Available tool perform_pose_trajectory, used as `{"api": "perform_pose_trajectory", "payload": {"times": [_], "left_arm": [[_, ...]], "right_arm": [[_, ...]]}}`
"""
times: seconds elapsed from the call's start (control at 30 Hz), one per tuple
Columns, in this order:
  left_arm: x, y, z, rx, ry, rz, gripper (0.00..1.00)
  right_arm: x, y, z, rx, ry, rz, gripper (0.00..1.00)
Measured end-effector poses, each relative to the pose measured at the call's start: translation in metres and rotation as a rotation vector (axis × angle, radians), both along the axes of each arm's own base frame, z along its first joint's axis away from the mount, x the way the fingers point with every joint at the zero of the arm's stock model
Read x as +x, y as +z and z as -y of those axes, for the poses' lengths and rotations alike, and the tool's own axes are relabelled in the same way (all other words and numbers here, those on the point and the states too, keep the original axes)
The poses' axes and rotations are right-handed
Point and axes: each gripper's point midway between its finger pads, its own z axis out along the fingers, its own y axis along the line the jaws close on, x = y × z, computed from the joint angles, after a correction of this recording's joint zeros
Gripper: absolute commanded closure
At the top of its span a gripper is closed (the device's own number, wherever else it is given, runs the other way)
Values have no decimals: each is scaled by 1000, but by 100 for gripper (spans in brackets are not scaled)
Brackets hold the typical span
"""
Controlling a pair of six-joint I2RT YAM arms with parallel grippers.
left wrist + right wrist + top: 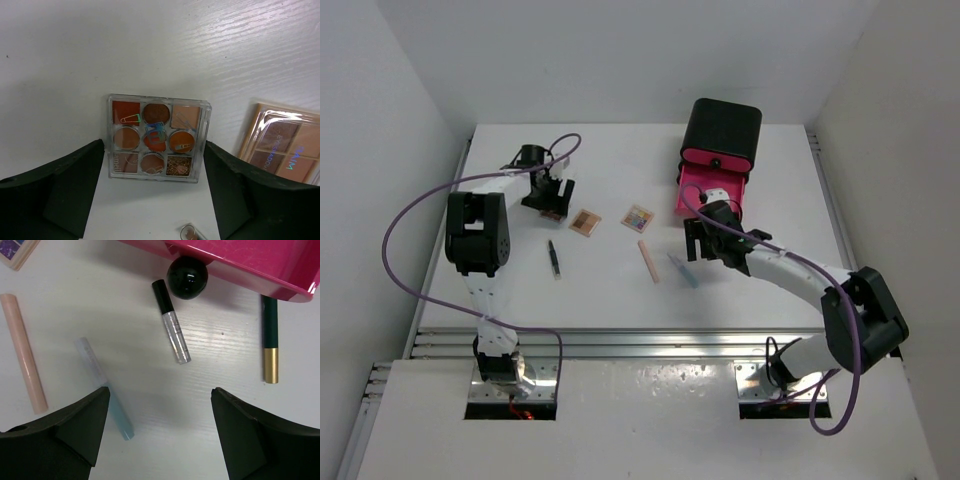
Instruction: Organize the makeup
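Left gripper (pixel 154 150) is at the 10 o'clock corner of the desk (pixel 620 150), jaws spread wide. The clear nine-pan palette (pixel 157 137) lies flat between them with a finger at each side, nothing squeezed. Tan palette (pixel 285 147) is near it at 3 o'clock, not touching. Colourful palette (pixel 638 218) lies further along toward mid-desk. Black pencil (pixel 554 259) lies alone at 6 o'clock of the left gripper.

Right gripper (pixel 160 395) hovers in front of the black box (pixel 722 135) – pink drawer (pixel 240 260) pulled out, black knob (pixel 186 276) showing. Its jaws are released too and hold nothing, only bare desk between them. Blue stick (pixel 102 387) passes just beside the finger at 9 o'clock, pink stick (pixel 24 355) further out. Silver tube with black cap (pixel 171 322) lies at 12 o'clock, just beside the knob. Green-and-gold pencil (pixel 270 340) is at 1 o'clock, top end under the drawer.
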Motion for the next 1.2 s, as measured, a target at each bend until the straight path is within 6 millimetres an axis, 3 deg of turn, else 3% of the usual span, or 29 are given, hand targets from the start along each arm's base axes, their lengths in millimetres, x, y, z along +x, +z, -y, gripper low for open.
{"api": "perform_pose_trajectory", "payload": {"times": [0.17, 0.27, 0.3, 0.4, 0.63, 0.73, 0.8, 0.9, 1.0, 1.1, 1.2], "left_arm": [[0, -1, -1, 15, -22, 0, 34], [-1, -1, 0, 22, -34, 0, 50], [-1, -2, 0, 22, -37, 0, 61], [-1, -1, 2, 15, -47, -1, 73], [-3, 7, 10, -29, -49, -25, 82], [9, 29, 18, -44, -34, 14, 83], [24, 55, 32, -55, -36, 73, 83], [48, 109, 77, -87, -78, 201, 83], [62, 174, 149, -144, -158, 355, 83], [47, 223, 232, -216, -250, 457, 82], [16, 247, 310, -286, -338, 503, 82]], "right_arm": [[0, 0, 7, -34, -10, 2, 16], [1, 0, 11, -50, -16, 5, 16], [1, 0, 12, -53, -20, 6, 16], [1, 2, 15, -62, -25, 12, 15], [4, 28, 27, -46, -86, 94, 12], [-9, 27, 44, -27, -158, 118, 13], [-21, 18, 62, -13, -238, 102, 14], [-37, 8, 88, -17, -346, 70, 14], [-47, 8, 107, -29, -431, 59, 14], [-53, 15, 119, -30, -487, 71, 14], [-58, 22, 127, -22, -525, 95, 14]]}}
